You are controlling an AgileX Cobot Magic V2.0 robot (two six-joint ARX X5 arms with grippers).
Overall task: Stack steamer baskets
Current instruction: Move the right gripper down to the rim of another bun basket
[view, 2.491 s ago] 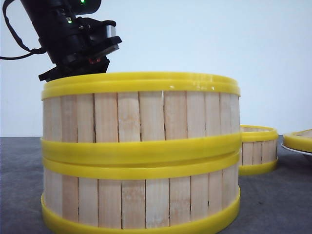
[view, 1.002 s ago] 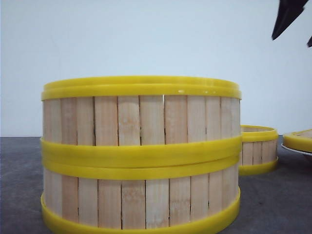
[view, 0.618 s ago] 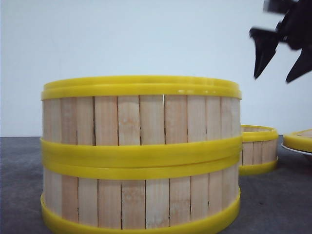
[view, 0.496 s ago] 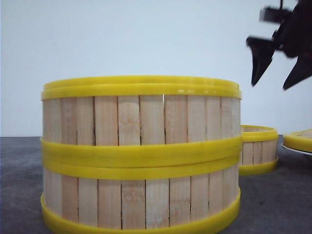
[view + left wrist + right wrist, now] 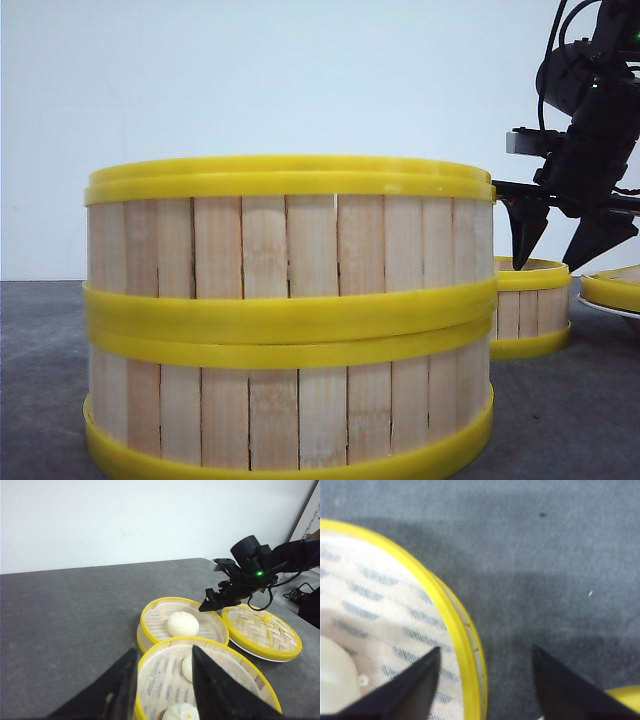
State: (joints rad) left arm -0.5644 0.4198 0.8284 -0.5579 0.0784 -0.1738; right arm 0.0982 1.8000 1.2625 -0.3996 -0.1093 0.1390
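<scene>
Two steamer baskets stacked near the camera in front view: top basket (image 5: 290, 235) seated on bottom basket (image 5: 290, 405), yellow rims touching, walls aligned. Stack fills most of the frame, on grey table (image 5: 560, 420).

Third basket (image 5: 528, 305), single, farther back and right of the stack, flat on the table. In left wrist view same basket (image 5: 150, 625) uncovered, one white bun (image 5: 182, 623) inside on a cloth liner. Just beside it, a woven lid (image 5: 262, 632) with yellow rim, resting on a white plate (image 5: 250, 651); only a sliver of plate edge visible.

Right gripper (image 5: 560, 235) above the third basket's right rim, fingers pointing down, spread wide, holding nothing. Right wrist view confirms: right gripper (image 5: 485, 680) with fingers (image 5: 415, 687) astride the yellow rim, one over the lined interior, the other over bare table outside. Contact with rim: cannot tell. Edge of a bun at frame corner.

Left gripper (image 5: 162, 690) in left wrist view only, above the top basket of the stack (image 5: 215, 647), dark fingers parted, empty. Two buns (image 5: 187, 667) visible inside that basket on the liner. Not touching the basket as far as visible.

Right arm also seen from left wrist camera, green LED lit, over the far rim of the single basket.
</scene>
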